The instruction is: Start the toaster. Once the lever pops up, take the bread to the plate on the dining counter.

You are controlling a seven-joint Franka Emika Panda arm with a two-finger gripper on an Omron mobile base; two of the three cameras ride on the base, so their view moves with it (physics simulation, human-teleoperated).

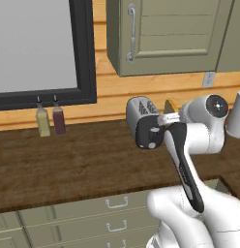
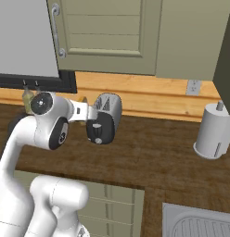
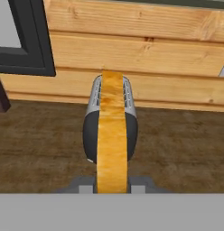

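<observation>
The silver-grey toaster stands on the wood worktop against the wall, its black end panel facing me. A small knob, the lever, sits on that panel. My gripper hovers just in front of the toaster, shut on the bread. In the hand view the bread is a tan-orange slice seen edge-on, rising across the toaster's front and hiding the lever there. The plate and the dining counter are out of view.
Two bottles stand under the dark window frame at the left. A paper-towel roll stands to the right, with a sink in front of it. Olive drawers run below the worktop and wall cabinets hang above.
</observation>
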